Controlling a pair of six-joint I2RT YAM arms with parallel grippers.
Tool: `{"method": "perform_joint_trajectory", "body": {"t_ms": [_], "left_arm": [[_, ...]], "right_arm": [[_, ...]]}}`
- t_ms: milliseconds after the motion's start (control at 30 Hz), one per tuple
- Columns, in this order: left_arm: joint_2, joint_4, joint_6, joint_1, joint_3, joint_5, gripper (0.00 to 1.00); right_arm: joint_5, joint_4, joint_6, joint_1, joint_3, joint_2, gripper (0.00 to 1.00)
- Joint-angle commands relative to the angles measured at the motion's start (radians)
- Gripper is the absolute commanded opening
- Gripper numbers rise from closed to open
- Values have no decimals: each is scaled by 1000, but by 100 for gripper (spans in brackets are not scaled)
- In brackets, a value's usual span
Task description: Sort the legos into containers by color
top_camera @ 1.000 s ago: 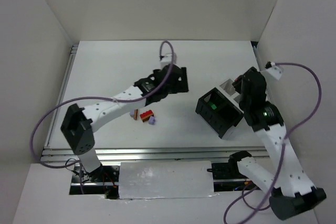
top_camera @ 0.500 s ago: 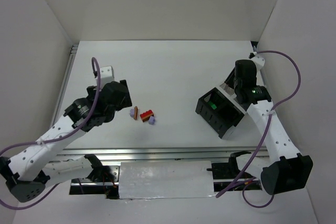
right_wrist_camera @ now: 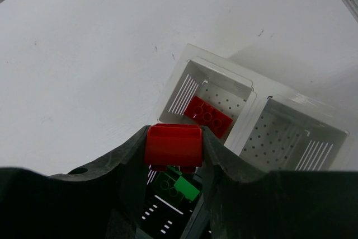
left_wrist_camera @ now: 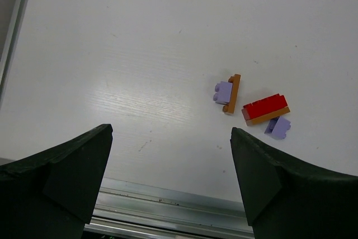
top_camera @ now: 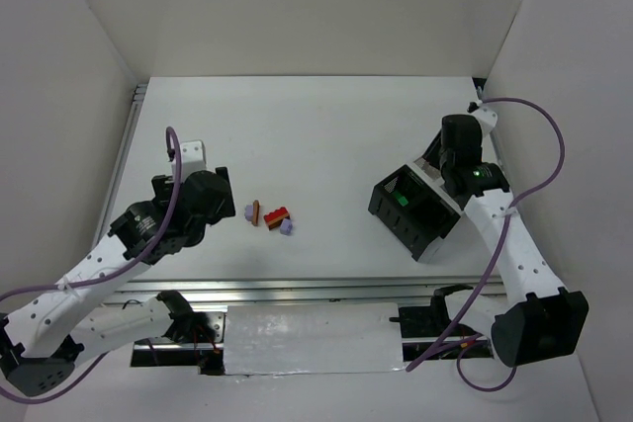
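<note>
Top external: since half a second ago the left arm has drawn back toward the near-left corner, elbow folded. The left gripper (top_camera: pixel 220 195) sits just left of the loose legos (top_camera: pixel 269 214). The right arm has come down, with the right gripper (top_camera: pixel 445 157) over the far side of the containers (top_camera: pixel 415 212).

Left wrist: the jaws are spread wide and empty above the table (left_wrist_camera: pixel 140 54). A lavender brick (left_wrist_camera: pixel 224 90) touches a brown-orange plate (left_wrist_camera: pixel 232 93); a loose red brick (left_wrist_camera: pixel 264 106) and a second lavender brick (left_wrist_camera: pixel 278 128) lie beside it.

Right wrist: the jaws pinch a held red brick (right_wrist_camera: pixel 174 145) above a white-walled cell (right_wrist_camera: pixel 184 90) that holds another red one (right_wrist_camera: pixel 208 116). A green brick (right_wrist_camera: pixel 182 186) lies in the dark cell.
</note>
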Motion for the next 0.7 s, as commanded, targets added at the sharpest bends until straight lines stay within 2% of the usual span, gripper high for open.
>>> {"method": "perform_joint_trajectory", "body": {"t_ms": [0,133,533,667], "left_arm": [[-39,9,54,-5,-10,-60,99],[-54,53,54,-4,-107,-74,100],[-45,67,71,0,-106,-45,100],[-59,76,82,0,-112,-39,99]], "right_arm": [[16,43,1,-7,-7,1,0],[10,37,8,-7,-3,18,0],[39,63,28,-8,-8,65,0],[45,69,33,-8,-2,91,7]]}}
